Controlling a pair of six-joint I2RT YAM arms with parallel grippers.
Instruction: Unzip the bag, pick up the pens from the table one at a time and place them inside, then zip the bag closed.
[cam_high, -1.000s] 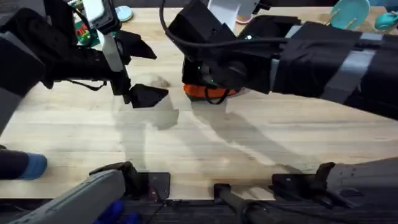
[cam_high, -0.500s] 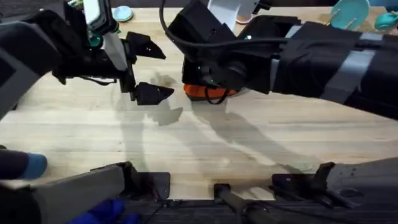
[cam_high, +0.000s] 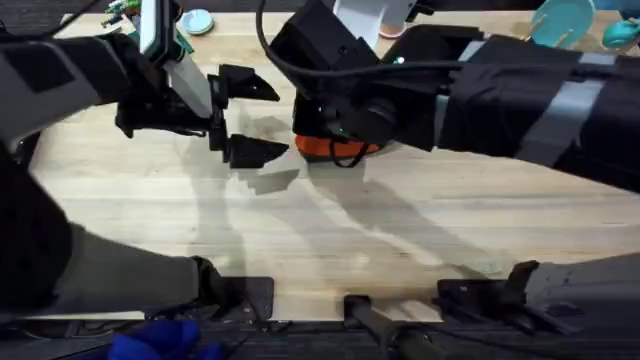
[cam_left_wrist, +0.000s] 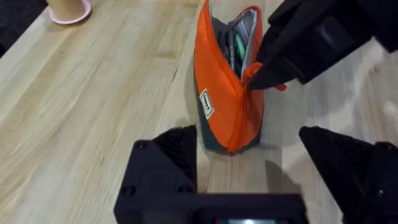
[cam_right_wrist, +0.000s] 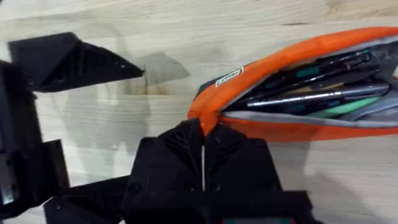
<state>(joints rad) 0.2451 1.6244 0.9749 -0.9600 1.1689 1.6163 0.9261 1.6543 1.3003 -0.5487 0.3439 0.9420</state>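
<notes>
Bare table (cam_high: 330, 240), seemingly; right arm (cam_high: 480, 95) over bag (cam_left_wrist: 227, 93).

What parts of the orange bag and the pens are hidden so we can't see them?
- Overhead: most of the bag is hidden under the right arm; a low orange strip shows.
- Right wrist: the bag's far end is cut off by the edge, so the pens inside can't be counted.
- Right wrist: the right gripper covers the zipper's end; the pull is hidden.
- Left wrist: the right gripper hides a bit of the bag.
</notes>
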